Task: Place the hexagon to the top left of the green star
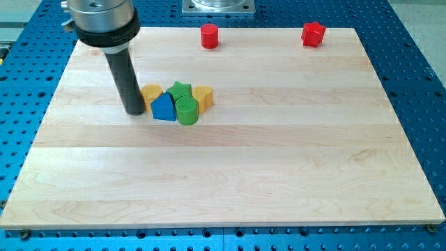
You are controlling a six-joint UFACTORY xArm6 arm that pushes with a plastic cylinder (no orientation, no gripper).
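Rod (pixel 124 73) stands upright over the table (pixel 279 160), coming down from a dark mount at the view's top left, and my tip (pixel 135 111) rests at the left edge of a tight cluster of blocks. There are no jaws on this arm, so nothing is open or clamped. Just right of my tip sits the yellow hexagon (pixel 150 93), touching or almost touching the rod; part of it is hidden behind the rod. It lies to the left of the green star (pixel 181 89) and about level with it. The blue block (pixel 164 107) sits below them, pressed against the green cylinder (pixel 187 111) on its right. A second yellow block (pixel 203 97) is just right of the star. Well apart, along the table's top edge, stand a red cylinder (pixel 210 35) and a red star (pixel 313 33)
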